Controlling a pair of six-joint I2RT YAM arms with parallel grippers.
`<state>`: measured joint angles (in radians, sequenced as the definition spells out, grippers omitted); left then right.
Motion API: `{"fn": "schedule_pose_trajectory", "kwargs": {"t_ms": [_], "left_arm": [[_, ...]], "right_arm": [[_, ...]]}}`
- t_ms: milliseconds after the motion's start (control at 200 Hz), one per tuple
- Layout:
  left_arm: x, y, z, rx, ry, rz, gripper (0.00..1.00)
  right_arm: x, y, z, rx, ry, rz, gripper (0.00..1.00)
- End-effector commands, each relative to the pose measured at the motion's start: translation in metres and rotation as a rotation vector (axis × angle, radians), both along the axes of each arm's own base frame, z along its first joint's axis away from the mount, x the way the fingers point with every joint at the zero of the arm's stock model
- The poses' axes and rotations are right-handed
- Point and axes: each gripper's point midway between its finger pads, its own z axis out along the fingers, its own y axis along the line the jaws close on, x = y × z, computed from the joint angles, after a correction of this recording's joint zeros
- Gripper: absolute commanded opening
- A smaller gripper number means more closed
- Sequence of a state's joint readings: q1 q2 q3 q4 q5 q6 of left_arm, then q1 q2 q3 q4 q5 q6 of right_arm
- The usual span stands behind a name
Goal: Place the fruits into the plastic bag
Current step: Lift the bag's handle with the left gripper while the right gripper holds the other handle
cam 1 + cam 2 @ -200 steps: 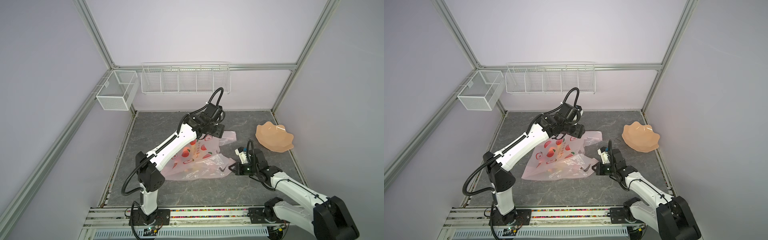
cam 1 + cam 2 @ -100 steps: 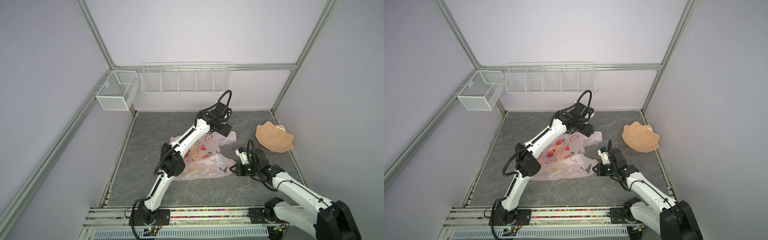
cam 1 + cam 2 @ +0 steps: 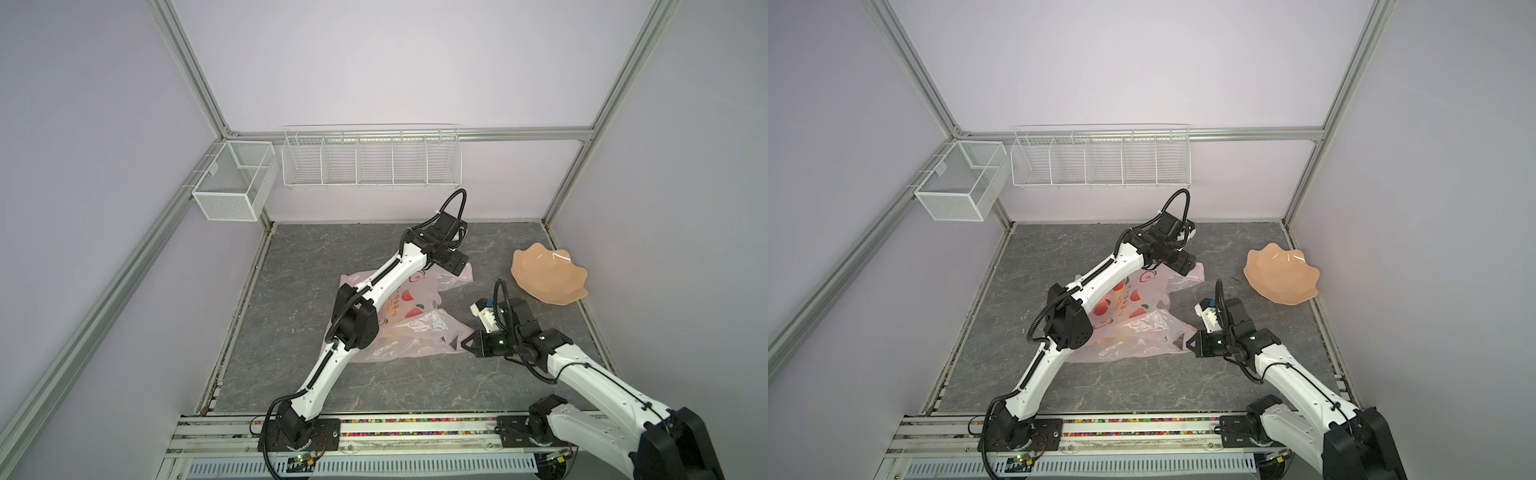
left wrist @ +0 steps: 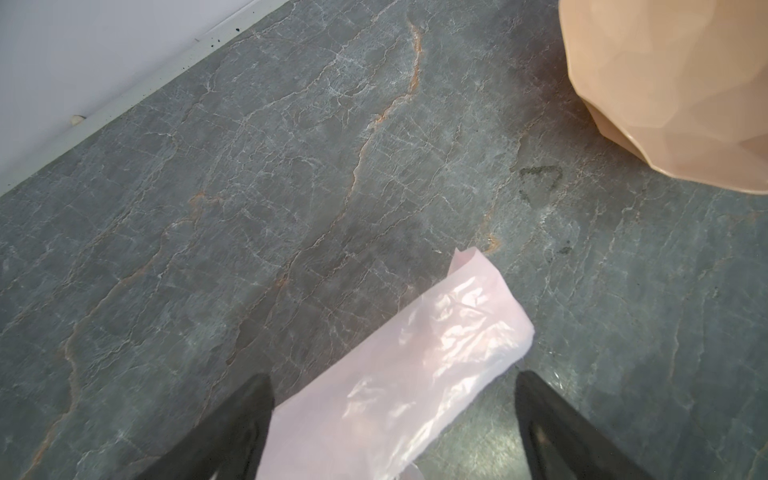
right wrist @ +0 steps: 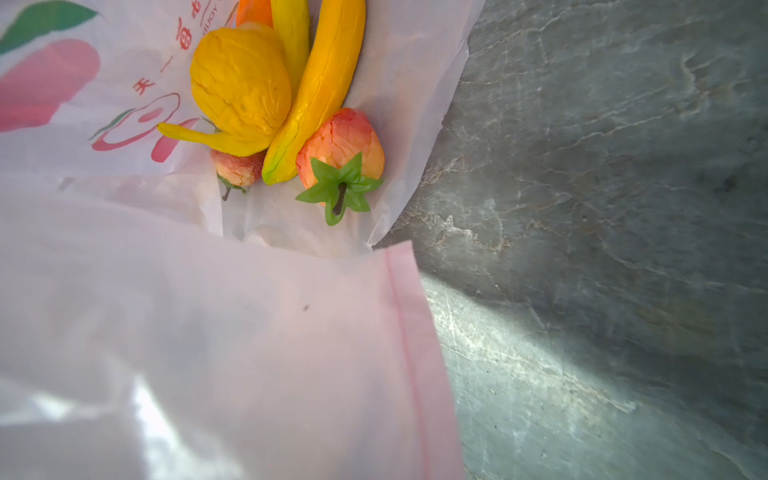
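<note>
Now bag (image 3: 415, 328) lies on table (image 3: 291, 291) w/ fruits (image 5: 266, 104) inside, near its mouth; L gripper (image 4: 392, 378) spread wide, not yet gripping, handle (image 4: 415, 353) loose btwn its fingers (image 4: 232, 428). R gripper (image 3: 459, 343) clenched on bag's front edge, film lifted twd it.

Pale-pink see-through plastic bag (image 3: 415, 332) with red peach prints lies crumpled on the table (image 3: 316, 257). In its open mouth: banana (image 5: 322, 87), wrinkled yellow fruit (image 5: 241, 91), two strawberries (image 5: 340, 141), orange piece (image 5: 254, 10).

Bright even light; glare on plastic bag (image 5: 145, 395), near folds blurred.
</note>
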<state>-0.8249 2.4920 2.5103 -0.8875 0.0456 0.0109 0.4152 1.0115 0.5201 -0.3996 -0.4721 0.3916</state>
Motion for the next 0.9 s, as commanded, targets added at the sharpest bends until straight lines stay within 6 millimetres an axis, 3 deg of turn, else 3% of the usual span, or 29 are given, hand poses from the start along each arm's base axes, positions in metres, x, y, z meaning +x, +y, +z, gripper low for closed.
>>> {"fn": "schedule_pose_trajectory", "kwargs": {"t_ms": [0, 285, 500, 545, 705, 895], "left_arm": [[0.008, -0.008, -0.01, 0.006, -0.034, -0.018, 0.92], [-0.001, -0.016, -0.049, 0.04, 0.018, -0.108, 0.92], [-0.007, -0.02, -0.059, 0.033, 0.038, -0.159, 0.87], [-0.01, -0.022, -0.06, 0.025, 0.045, -0.176, 0.81], [-0.016, -0.022, -0.058, 0.021, 0.057, -0.214, 0.4], [-0.018, -0.02, -0.037, 0.005, 0.035, -0.217, 0.0]], "right_arm": [[-0.005, 0.004, 0.009, 0.013, -0.013, 0.049, 0.06], [-0.01, 0.003, 0.01, 0.004, -0.011, 0.071, 0.06], [-0.01, 0.003, 0.011, 0.006, -0.009, 0.073, 0.06], [-0.01, 0.004, 0.011, 0.008, -0.009, 0.076, 0.06], [-0.008, 0.004, 0.011, 0.002, -0.011, 0.077, 0.06], [-0.005, 0.003, 0.013, -0.008, -0.021, 0.07, 0.06]]}}
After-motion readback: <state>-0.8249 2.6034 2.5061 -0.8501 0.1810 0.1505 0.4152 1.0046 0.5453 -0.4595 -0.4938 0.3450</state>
